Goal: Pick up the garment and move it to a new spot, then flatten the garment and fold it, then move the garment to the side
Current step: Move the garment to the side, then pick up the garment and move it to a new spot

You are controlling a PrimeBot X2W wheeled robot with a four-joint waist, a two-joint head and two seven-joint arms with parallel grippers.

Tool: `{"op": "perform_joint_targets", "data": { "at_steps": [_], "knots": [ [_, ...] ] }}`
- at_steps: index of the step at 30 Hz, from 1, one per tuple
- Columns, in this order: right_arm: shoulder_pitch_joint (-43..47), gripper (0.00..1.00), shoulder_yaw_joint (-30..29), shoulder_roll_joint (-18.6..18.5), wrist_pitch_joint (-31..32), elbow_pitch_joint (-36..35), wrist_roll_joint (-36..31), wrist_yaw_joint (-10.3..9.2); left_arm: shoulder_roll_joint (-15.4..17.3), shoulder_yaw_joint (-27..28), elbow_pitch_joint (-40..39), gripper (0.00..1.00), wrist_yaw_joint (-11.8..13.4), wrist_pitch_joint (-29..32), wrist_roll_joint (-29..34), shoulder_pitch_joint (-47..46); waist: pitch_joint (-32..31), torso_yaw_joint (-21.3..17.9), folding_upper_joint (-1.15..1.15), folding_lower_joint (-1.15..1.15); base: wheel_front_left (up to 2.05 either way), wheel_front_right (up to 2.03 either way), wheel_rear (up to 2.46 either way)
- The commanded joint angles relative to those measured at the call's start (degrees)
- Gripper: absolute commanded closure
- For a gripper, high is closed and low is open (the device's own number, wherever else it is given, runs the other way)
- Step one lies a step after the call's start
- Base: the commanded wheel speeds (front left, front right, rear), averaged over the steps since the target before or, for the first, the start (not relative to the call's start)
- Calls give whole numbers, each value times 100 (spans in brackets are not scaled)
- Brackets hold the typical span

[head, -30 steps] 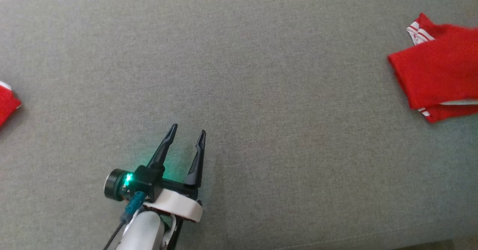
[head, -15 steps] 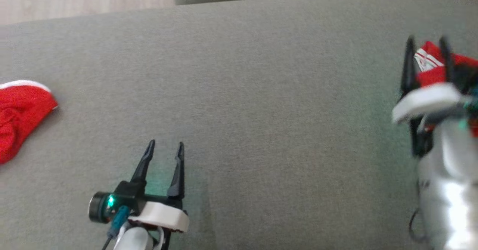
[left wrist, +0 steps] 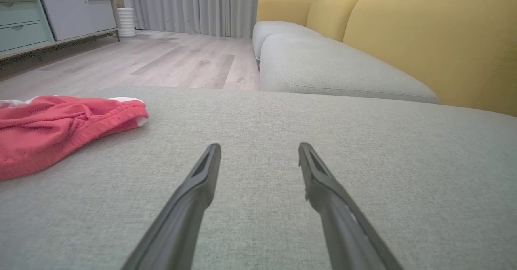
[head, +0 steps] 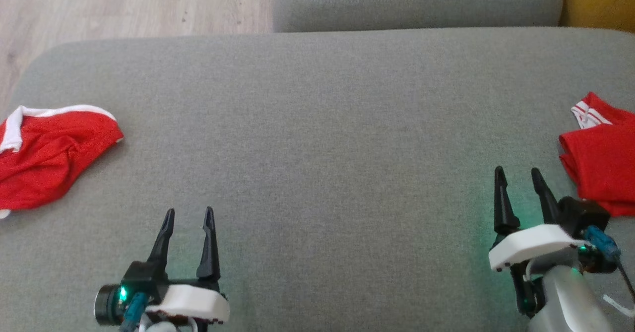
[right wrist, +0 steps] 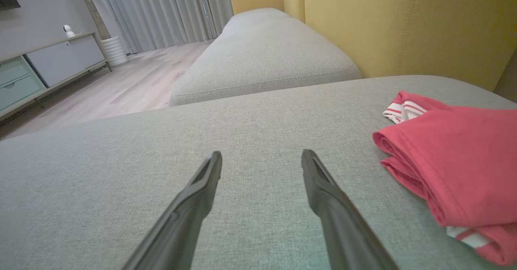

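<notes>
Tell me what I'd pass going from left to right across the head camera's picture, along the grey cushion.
crumpled red garment → left end effector, open → right end effector, open → folded red garment

A broad grey sofa cushion [head: 317,123] of woven fabric is seen carrying two pieces of clothing, set well apart. Near its left edge a crumpled red garment [head: 47,161] with white trim is laid in loose wrinkles. At the right edge a folded red garment [head: 600,168] is laid flat in layers, white stripes being shown at its far corner.
</notes>
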Motion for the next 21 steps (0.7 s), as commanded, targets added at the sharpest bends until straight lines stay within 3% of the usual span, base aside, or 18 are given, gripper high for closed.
{"op": "perform_joint_targets", "data": {
  "at_steps": [1,15,21],
  "knots": [
    [-71,0,181,-13,-54,-217,39,11,9,232,-157,0,43,-47,-30,-75,-83,24,0,1,0,0,0],
    [228,0,366,-12,-54,-215,178,11,9,329,-160,0,24,-47,-67,194,-372,78,0,1,0,0,0],
    [231,0,502,-12,-54,-227,179,11,9,276,-167,0,36,-47,-114,165,-305,357,0,1,0,0,0]
  ]
}}
